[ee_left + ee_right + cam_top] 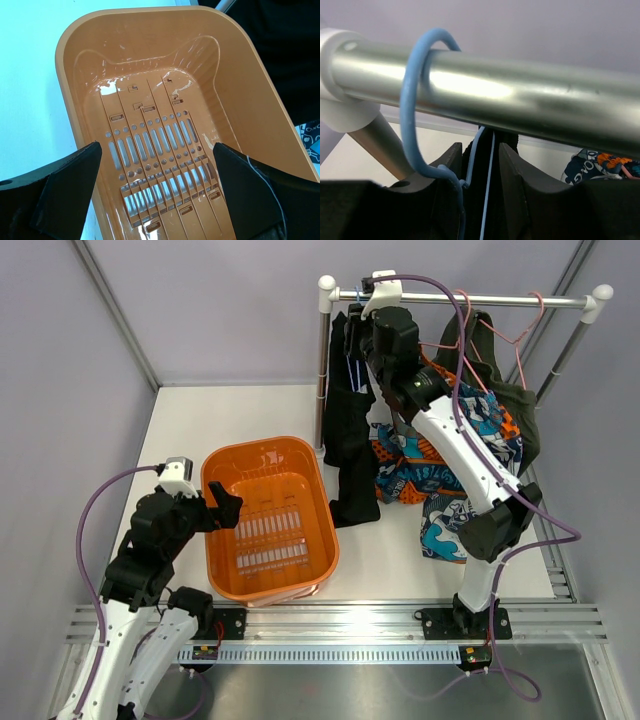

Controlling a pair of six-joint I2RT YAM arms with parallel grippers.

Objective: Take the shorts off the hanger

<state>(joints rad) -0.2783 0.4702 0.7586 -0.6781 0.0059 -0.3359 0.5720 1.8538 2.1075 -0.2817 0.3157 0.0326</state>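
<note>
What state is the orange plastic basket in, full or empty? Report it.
Empty. The orange plastic basket shows only its bare slotted floor in both the top external and left wrist views; nothing lies inside.

The white table (230, 420) carries an orange basket (260, 445) at left, and patterned clothes hang from the rack at right.

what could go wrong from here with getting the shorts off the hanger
1. The right tool straddles the blue hanger and the black shorts; a pull may unhook the hanger from the rail instead of freeing the shorts.
2. The shorts hang beside, not over, the orange basket, so a drop there may land on the table.
3. The right arm lies across the patterned clothes and could snag them.
</note>
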